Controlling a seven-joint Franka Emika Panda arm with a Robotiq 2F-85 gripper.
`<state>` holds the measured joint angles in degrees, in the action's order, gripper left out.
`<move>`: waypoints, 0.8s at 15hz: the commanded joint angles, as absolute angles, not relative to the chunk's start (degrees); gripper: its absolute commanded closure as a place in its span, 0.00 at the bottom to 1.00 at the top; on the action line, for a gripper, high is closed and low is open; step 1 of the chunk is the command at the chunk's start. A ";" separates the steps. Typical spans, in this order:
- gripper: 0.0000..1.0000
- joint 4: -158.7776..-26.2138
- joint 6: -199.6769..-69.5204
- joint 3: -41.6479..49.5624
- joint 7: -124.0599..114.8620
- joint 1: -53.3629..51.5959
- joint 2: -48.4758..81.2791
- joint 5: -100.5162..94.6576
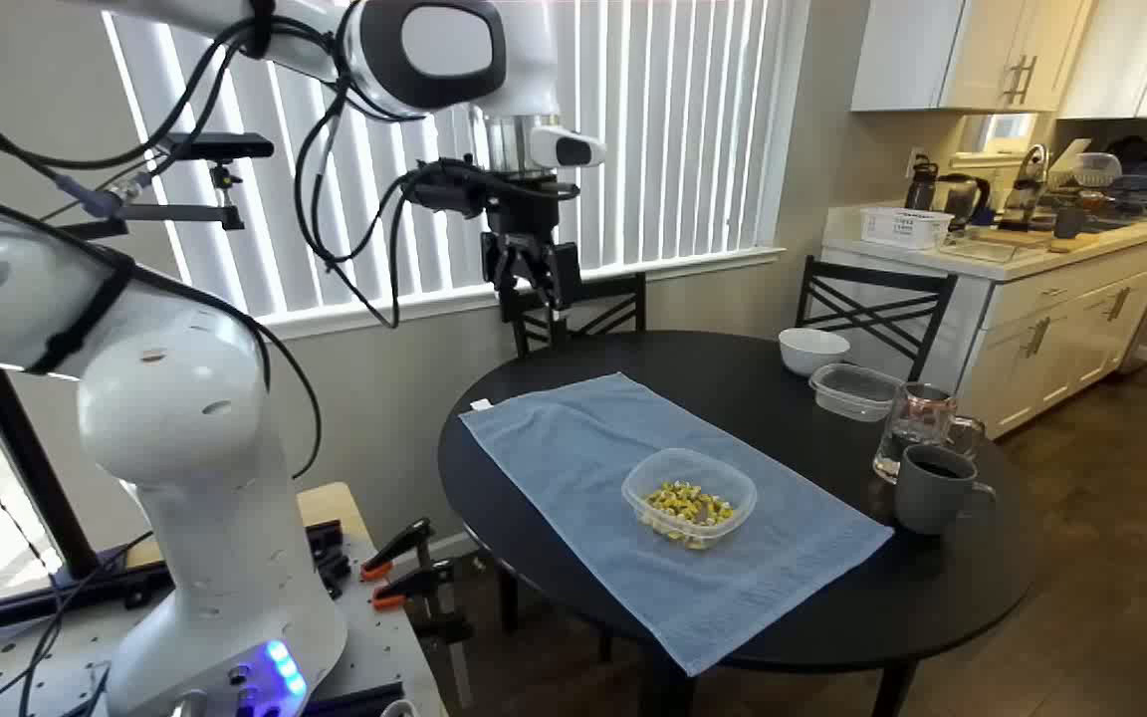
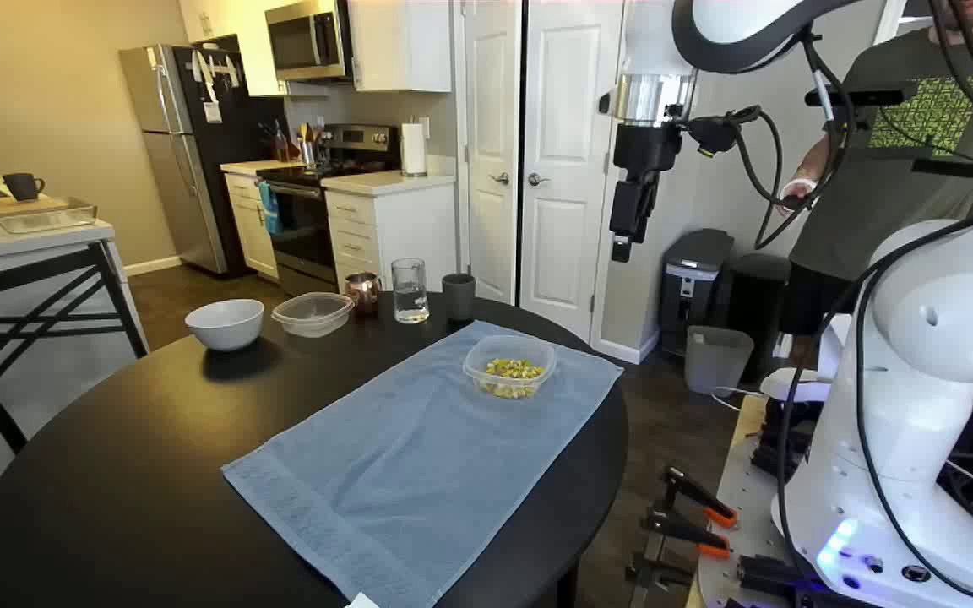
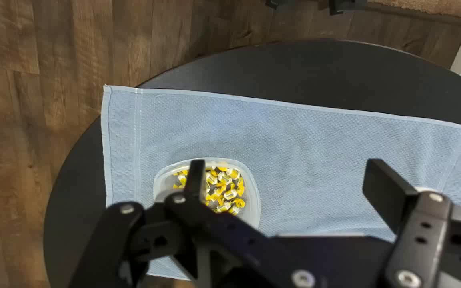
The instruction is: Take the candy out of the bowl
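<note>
End effector, towel on black table, floorboards.

Home: kitchen with dining area. Steel-fronted refrigerator, 1; microwave, 1, above stove; paper-towel roll on counter; white bar-handled cabinets; white panel doors, 2; round black worktop bearing grey mug, with 2 cross-backed chairs beside; vertical blinds; wood-plank floor, seen in wrist view.

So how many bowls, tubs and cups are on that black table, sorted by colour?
Clear: 3 (candy bowl, plastic tub, drinking glass)
White: 1 (white bowl)
Copper: 1 (copper mug)
Grey: 1 (grey mug)
Total: 6
</note>
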<state>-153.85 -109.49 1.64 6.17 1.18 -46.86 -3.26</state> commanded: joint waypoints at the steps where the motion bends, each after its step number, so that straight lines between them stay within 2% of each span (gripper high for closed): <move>1: 0.00 -153.73 -109.33 1.93 5.94 0.81 -46.85 -3.48; 9: 0.00 -153.73 -109.33 1.93 5.94 0.81 -46.84 -3.48; 12: 0.00 -155.89 -117.73 0.34 2.87 2.86 -42.16 -6.72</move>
<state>-154.01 -110.50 1.59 5.73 1.29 -46.67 -3.68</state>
